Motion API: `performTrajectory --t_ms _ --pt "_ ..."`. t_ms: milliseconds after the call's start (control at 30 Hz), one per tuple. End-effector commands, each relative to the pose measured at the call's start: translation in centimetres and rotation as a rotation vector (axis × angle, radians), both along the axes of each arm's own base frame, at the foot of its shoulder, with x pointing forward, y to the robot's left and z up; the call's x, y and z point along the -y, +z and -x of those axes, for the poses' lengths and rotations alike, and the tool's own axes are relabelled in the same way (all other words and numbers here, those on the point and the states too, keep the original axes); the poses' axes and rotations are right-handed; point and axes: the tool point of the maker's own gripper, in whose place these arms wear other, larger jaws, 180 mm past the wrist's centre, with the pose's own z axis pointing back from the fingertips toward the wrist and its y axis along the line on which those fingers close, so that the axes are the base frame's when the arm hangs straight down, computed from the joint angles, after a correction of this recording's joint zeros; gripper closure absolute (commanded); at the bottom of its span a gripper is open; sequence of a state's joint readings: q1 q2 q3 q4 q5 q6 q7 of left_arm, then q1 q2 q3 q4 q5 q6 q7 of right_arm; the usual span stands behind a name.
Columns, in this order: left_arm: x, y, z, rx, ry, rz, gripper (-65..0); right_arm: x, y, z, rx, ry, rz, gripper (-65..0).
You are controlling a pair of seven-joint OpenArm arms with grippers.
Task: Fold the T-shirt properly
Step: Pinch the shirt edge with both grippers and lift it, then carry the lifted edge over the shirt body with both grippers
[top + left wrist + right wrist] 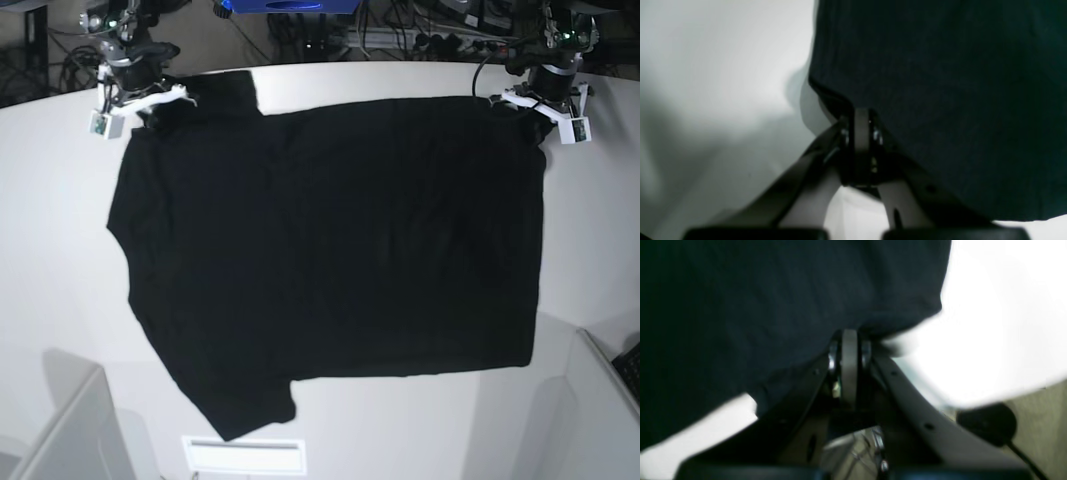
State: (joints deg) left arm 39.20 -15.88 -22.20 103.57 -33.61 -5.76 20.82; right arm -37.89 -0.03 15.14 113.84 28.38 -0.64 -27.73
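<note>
White round-edged desk (330, 420), brightly and evenly lit, soft shadows near the front corners. Behind its far edge, a tangle of dark cables (40, 55) on the floor and a blue box (290, 6) at top centre. Grey panels (70, 430) at both lower corners. Pale slot plate (243, 455) at the front edge.

The black T-shirt (330, 260) lies spread flat and plain side up, one far corner pinched in the left gripper (862, 115), the other in the right gripper (849, 335); the near sleeve seems slightly creased.
</note>
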Motion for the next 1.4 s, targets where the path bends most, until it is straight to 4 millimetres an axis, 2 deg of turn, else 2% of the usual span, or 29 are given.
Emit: performTrajectory --t_ms 0,233,400,567,700,967,1133,1233,1367 --pt "-0.2 1.1 -0.7 0.039 -0.003 -0.010 0.0 0.1 1.1 -1.0 0.052 0.002 0.007 0.0" --pt "0.2 0.8 -2.8 0.004 -0.011 0.016 0.0 -0.1 2.9 -4.4 0.142 0.010 0.005 0.0" --pt "0.3 1.5 -4.4 0.032 -0.014 0.020 0.0 -0.4 3.8 -6.7 0.163 0.028 -0.007 0.0" --pt "-1.2 2.1 -5.4 0.053 0.076 0.000 0.0 -1.0 4.9 -9.6 0.165 0.062 -0.030 0.0" --pt "-1.4 2.8 -6.6 0.082 0.084 -0.001 0.0 -1.4 6.2 -12.2 0.186 0.084 -0.044 0.0" --pt "-2.5 1.2 -6.6 0.050 0.118 0.008 0.0 -1.7 5.4 -15.4 0.159 0.091 -0.085 0.0" --pt "-2.6 1.5 -7.3 0.066 0.122 0.009 0.0 -0.9 4.5 -16.8 0.136 0.092 -0.074 0.0" --pt "-2.7 2.1 -8.2 0.089 0.124 0.010 0.0 -0.6 5.0 -17.6 0.153 0.088 -0.072 0.0" --pt "-2.6 1.7 -8.9 0.076 0.128 0.026 0.0 0.1 5.8 -18.5 0.170 0.091 -0.052 0.0"
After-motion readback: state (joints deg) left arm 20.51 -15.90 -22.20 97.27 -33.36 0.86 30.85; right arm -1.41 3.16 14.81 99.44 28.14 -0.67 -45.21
